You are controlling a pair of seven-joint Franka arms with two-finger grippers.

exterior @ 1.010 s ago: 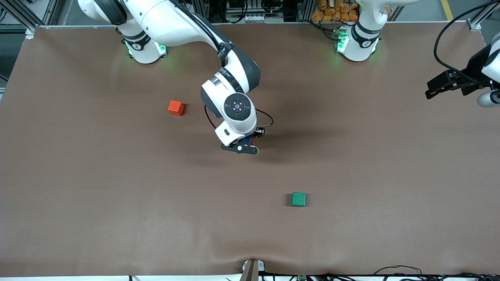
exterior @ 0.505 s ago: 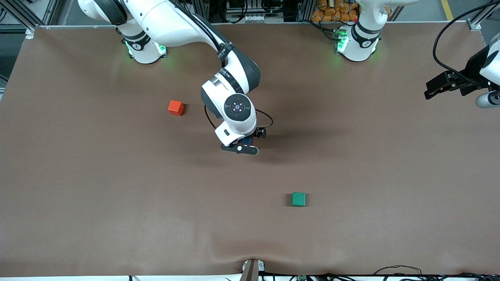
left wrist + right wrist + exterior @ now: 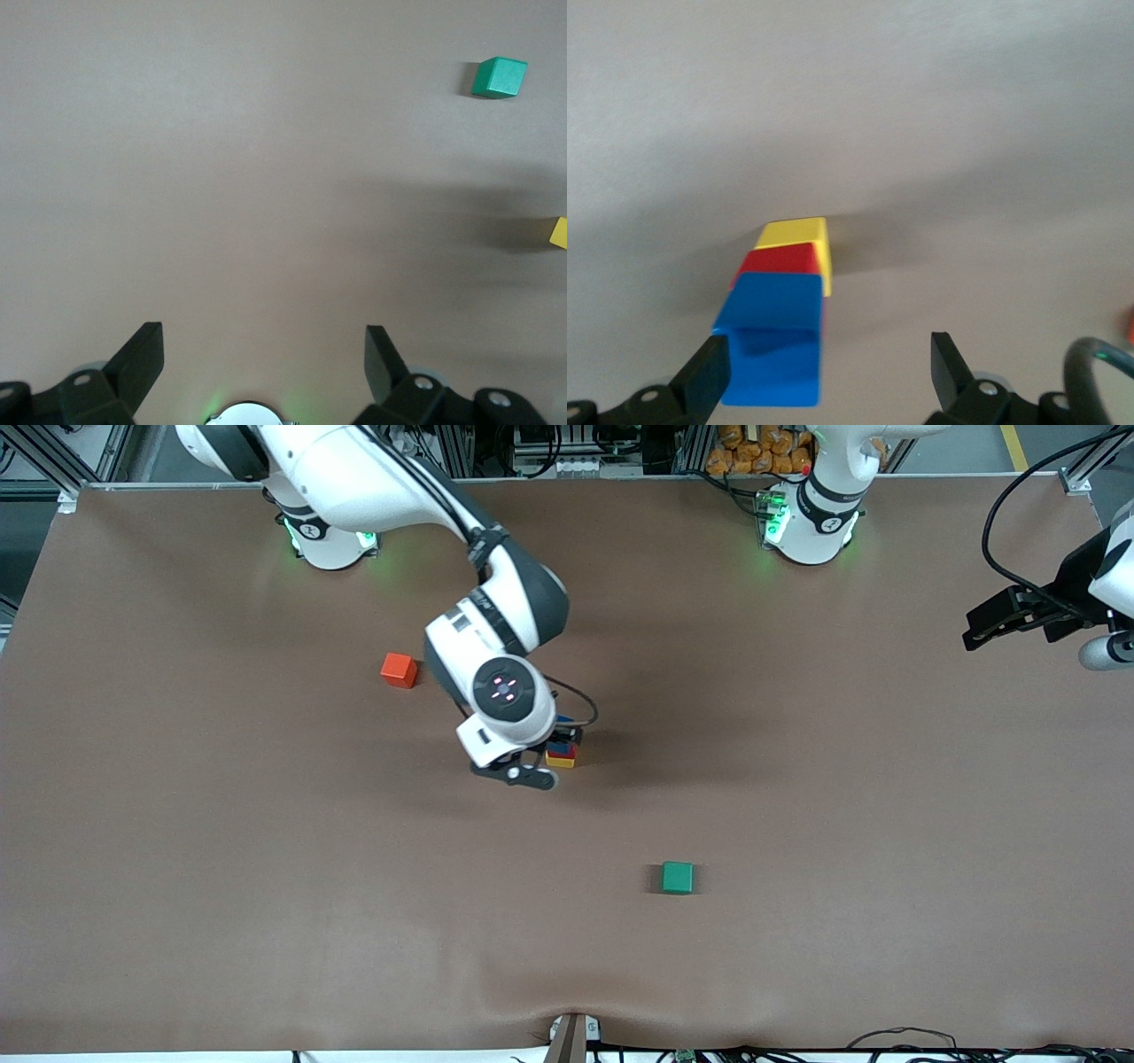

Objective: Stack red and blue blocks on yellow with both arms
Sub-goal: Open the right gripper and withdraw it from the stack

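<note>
Right tool (image 3: 824, 367): hangs just above the stack of three cubes near the middle of the worktop, fingers (image 3: 704, 372) spread wide and gripping nothing; in the right wrist view the blue cube sits in the gap between them, close to one finger.
Left tool (image 3: 264, 363): waits over the left arm's end of the worktop, well away from every cube, fingers (image 3: 142, 354) spread wide and holding nothing.
Stack: three cubes in one upright column on the worktop, edges roughly in line.
Yellow cube (image 3: 796, 235): bottom of the stack, resting on the worktop; its lower edge shows in the front view just beside the right arm's wrist.
Red cube (image 3: 780, 260): middle of the stack, sitting on the yellow cube.
Blue cube (image 3: 775, 341): top of the stack, sitting on the red cube; in the front view it is mostly hidden by the right arm.
Orange-red cube (image 3: 399, 670): alone on the worktop, farther from the front camera than the stack and toward the right arm's end.
Green cube (image 3: 677, 877): alone on the worktop, nearer to the front camera than the stack and toward the left arm's end; also seen in the left wrist view.
Worktop (image 3: 266, 886): plain brown, matte surface.
</note>
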